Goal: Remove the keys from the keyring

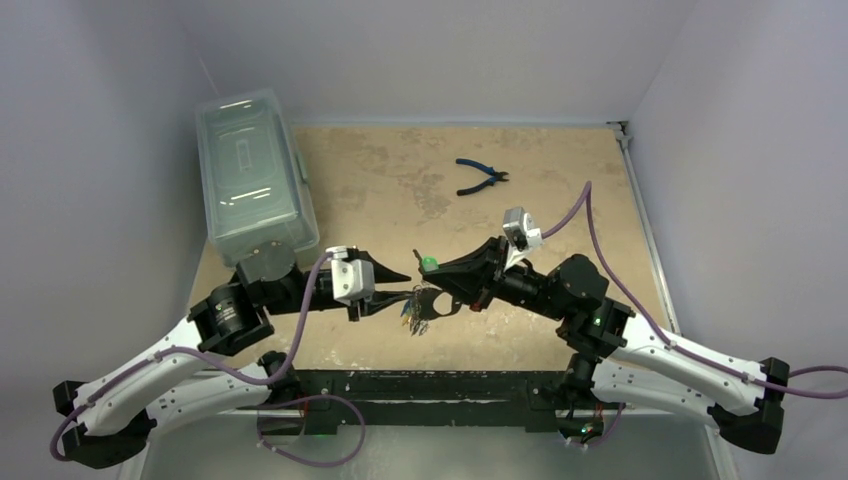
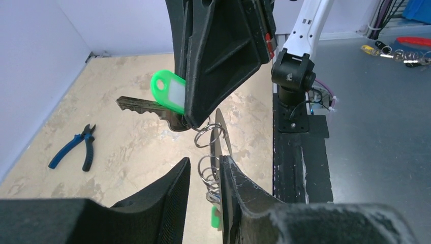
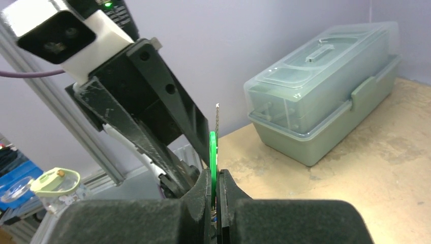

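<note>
Left gripper (image 2: 206, 161), slightly open around the keyring (image 2: 201, 170) over the table's (image 1: 330, 345) middle, is near the closed box (image 1: 255, 175), contents unclear; right gripper (image 3: 215, 175) pinches a green-tagged key (image 2: 147, 107), blade level, pointing toward the pliers (image 1: 482, 178).

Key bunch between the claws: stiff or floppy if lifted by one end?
Likely floppy: the key bunch is wire rings linked in a chain. Probably light, given such thin wire. The green tag looks smooth, perhaps slippery.

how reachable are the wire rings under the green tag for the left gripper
Probably yes: the wire rings hang below the green tag, already between the parted fingers of the left gripper. The right gripper clamps the tag above.
</note>
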Controlling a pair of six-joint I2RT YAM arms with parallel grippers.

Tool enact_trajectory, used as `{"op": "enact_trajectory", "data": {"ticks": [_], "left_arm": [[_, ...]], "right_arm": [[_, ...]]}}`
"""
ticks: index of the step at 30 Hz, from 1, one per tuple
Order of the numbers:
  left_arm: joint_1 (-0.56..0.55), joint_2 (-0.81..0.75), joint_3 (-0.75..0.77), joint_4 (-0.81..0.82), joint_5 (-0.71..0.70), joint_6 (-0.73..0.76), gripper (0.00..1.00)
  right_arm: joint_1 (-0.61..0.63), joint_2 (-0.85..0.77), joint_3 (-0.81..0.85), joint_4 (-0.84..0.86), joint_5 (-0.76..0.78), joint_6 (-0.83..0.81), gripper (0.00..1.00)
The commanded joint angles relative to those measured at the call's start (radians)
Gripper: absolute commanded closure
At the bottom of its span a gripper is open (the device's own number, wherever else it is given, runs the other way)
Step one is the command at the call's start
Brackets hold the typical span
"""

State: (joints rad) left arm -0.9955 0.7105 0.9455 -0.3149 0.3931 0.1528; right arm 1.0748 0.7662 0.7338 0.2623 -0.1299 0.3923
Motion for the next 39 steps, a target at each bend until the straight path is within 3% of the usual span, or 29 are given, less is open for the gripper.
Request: {"op": "enact_trajectory", "data": {"ticks": [1, 20, 32, 39], "left_arm": [[0.002, 0.017, 0.022, 0.046, 0.033, 0.033, 0.74], [0.003, 0.016, -0.006, 0.127, 0.100, -0.029, 0.73], [0.002, -0.003, -0.015, 0.105, 0.089, -0.047, 1.00], [0.003, -0.003, -0.004, 0.114, 0.025, -0.087, 1.00]], "right_arm": [[-0.001, -0.007, 0.018, 0.104, -0.079, -0.006, 1.00], [0.001, 0.014, 0.019, 0.144, -0.140, 0.007, 1.00], [0.001, -0.011, 0.018, 0.156, -0.130, 0.009, 1.00], [0.001, -0.011, 0.011, 0.160, -0.142, 0.017, 1.00]]}}
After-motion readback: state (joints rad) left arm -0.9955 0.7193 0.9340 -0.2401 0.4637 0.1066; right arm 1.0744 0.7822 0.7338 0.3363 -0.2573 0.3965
